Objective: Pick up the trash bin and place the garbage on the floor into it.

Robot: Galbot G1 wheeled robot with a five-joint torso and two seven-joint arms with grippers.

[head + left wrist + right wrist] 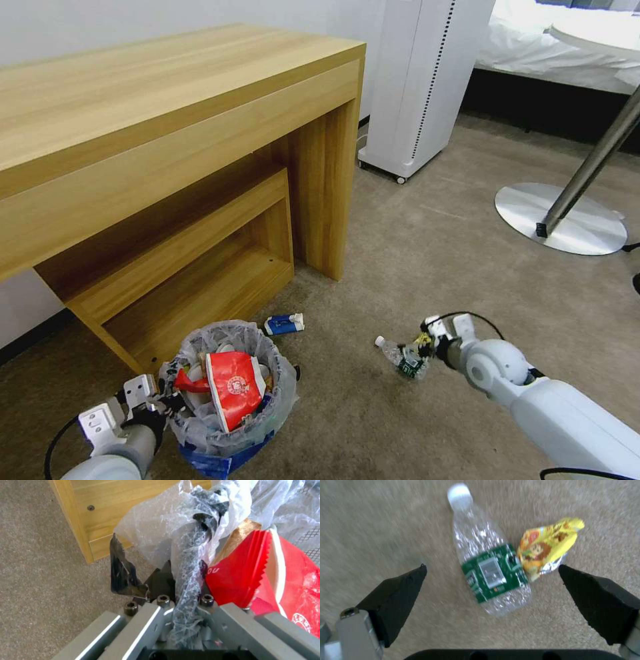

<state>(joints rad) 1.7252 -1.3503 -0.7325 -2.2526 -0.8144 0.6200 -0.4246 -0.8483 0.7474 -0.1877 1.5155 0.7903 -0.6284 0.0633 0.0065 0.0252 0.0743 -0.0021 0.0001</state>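
Head view: trash bin holds red wrapper; left gripper grips its rim.

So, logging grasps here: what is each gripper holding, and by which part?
Left gripper clamps the trash bin by its bag-covered rim. Right gripper holds nothing, jaws open over the clear bottle.

A light wooden desk stands against a pale wall, with a lower wooden shelf unit tucked beneath it. Just beside the desk's end panel stands a tall white appliance on small wheels. Farther off, a slanting metal pole rises from a round silver base plate. Behind it lies a bed with white bedding.
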